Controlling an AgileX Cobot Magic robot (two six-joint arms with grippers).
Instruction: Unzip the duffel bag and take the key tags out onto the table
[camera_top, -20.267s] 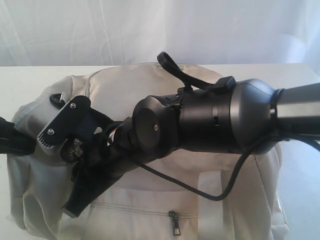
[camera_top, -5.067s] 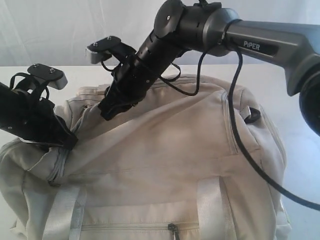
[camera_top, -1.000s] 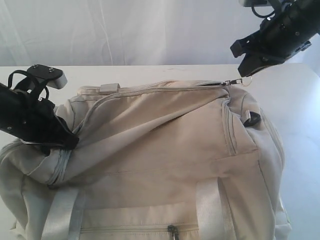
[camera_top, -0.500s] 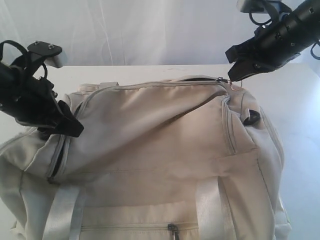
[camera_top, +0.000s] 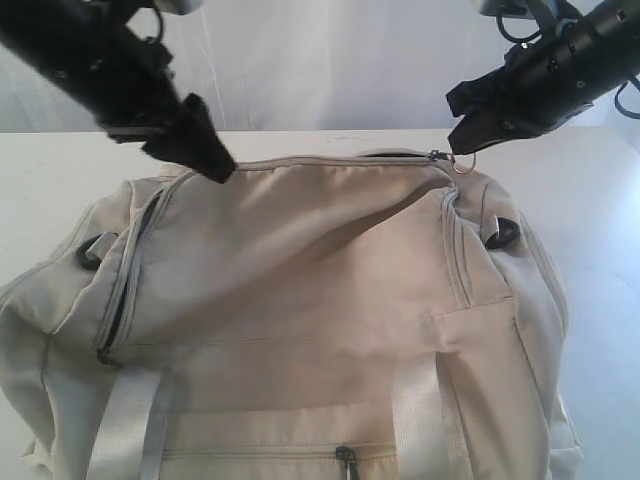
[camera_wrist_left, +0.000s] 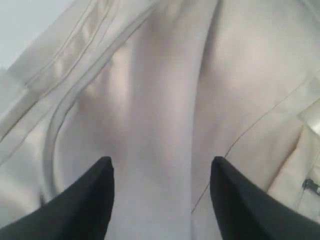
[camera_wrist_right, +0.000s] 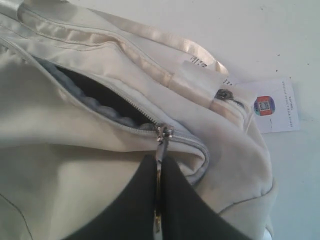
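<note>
The cream duffel bag (camera_top: 320, 300) fills the lower half of the exterior view and rests on the white table (camera_top: 40, 165). My right gripper (camera_top: 462, 130) hangs over the bag's far right corner, shut on the metal ring pull (camera_top: 460, 165) of the top zipper. In the right wrist view the gripper (camera_wrist_right: 159, 165) pinches that pull (camera_wrist_right: 163, 135), and the zip gapes behind it onto dark lining (camera_wrist_right: 95, 97). My left gripper (camera_top: 205, 155) hovers above the bag's far left corner. In its wrist view it (camera_wrist_left: 161, 165) stands open over bare fabric (camera_wrist_left: 160, 90). The key tags are hidden.
A white paper label (camera_wrist_right: 275, 105) lies on the table (camera_wrist_right: 280, 30) beside the bag's end. Webbing handles (camera_top: 125, 420) run down the bag's near side above a front pocket zipper (camera_top: 345, 458). A white curtain hangs behind the table.
My left gripper let go of the bag's left end, opened, and rose up and to the right. That end of the bag stayed almost as it was. My right gripper shifted slightly left, still on the pull.
</note>
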